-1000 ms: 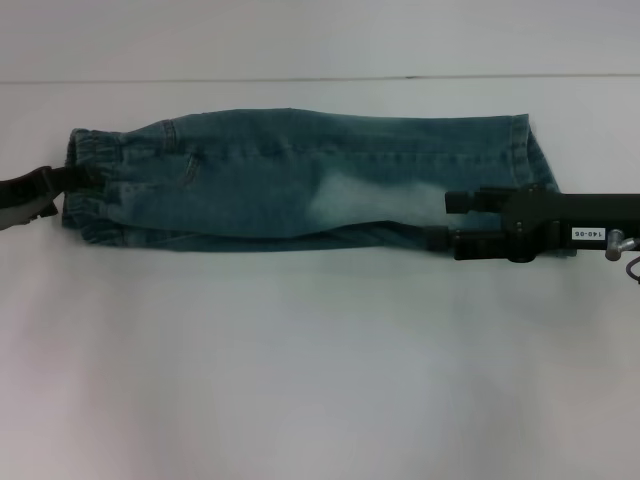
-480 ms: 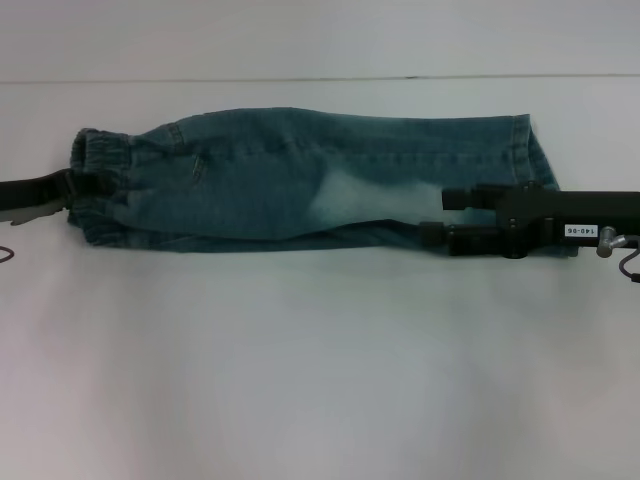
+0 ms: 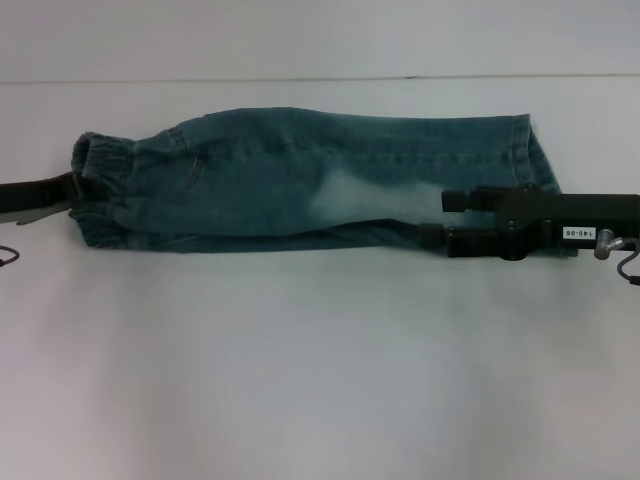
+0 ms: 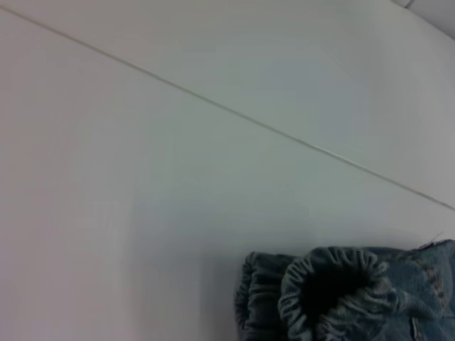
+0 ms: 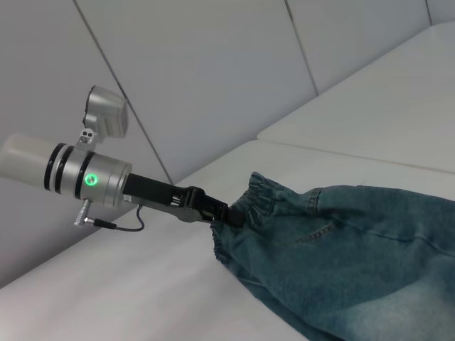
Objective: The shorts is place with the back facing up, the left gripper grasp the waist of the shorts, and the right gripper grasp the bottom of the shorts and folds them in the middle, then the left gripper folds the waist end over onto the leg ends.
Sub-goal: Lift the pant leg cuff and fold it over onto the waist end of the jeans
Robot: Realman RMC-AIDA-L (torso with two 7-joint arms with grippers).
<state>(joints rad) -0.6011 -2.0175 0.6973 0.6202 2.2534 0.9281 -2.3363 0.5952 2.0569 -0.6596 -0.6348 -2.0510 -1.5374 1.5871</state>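
Observation:
The blue denim shorts (image 3: 300,175) lie folded lengthwise across the white table, waist to the left and leg ends to the right. My left gripper (image 3: 78,188) is at the left edge, closing on the elastic waistband (image 3: 102,158), which is bunched and lifted slightly. In the right wrist view the left gripper (image 5: 220,213) is closing on the gathered waistband (image 5: 250,195). The left wrist view shows mostly white table, with the puckered waist opening (image 4: 334,280) at the lower right. My right gripper (image 3: 438,218) is over the leg ends, fingers apart, with denim showing between them.
The white table (image 3: 320,380) runs wide in front of the shorts and behind them. A seam line (image 3: 200,80) crosses the back of it. A cable loop (image 3: 625,260) hangs from the right arm.
The left gripper has pushed the waistband slightly to the right, so the waist end bunches more. The right gripper has shifted a little to the left.

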